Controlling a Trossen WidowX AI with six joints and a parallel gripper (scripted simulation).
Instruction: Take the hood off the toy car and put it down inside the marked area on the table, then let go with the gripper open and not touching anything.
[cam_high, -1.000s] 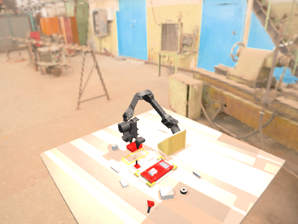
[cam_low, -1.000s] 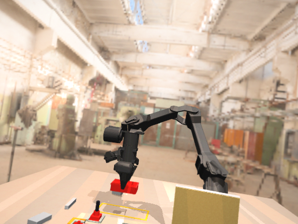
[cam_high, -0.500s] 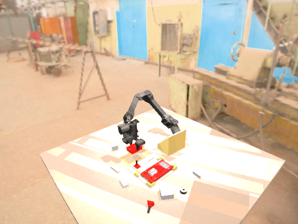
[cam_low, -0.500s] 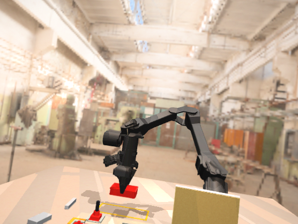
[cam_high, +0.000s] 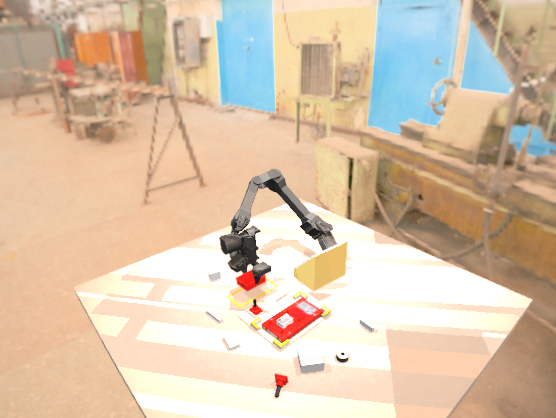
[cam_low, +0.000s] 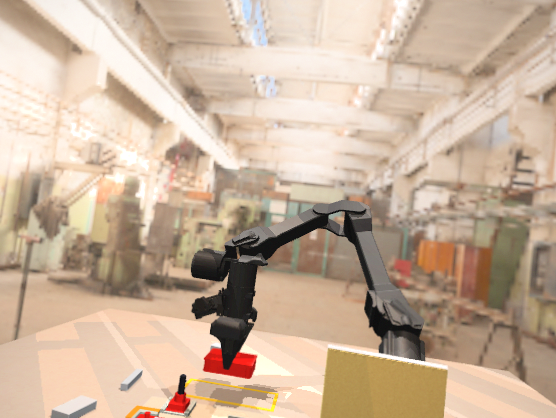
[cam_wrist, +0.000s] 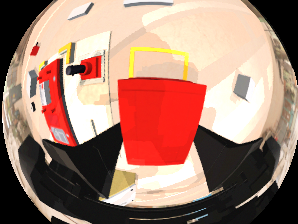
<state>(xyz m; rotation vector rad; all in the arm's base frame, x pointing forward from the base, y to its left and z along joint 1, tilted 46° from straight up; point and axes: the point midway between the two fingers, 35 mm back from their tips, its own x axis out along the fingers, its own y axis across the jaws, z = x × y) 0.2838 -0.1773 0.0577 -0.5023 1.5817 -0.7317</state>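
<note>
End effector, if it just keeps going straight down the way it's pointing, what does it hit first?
The end effector points down, shut on the red hood. Straight below lies the table, at or near the far edge of the yellow-outlined marked area; depth is unclear. The hood's underside would probably touch first.

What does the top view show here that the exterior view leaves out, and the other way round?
Only the top view shows the whole toy car in its yellow corner brackets, plus the loose pieces nearer the camera: a grey block, a black ring and a red-headed pin.

Only the exterior view shows the gap under the hood: it hangs above the table, over the marked area.

Both show the gripper shut on the red hood, the yellow outline, and the tan board by the arm's base.
</note>
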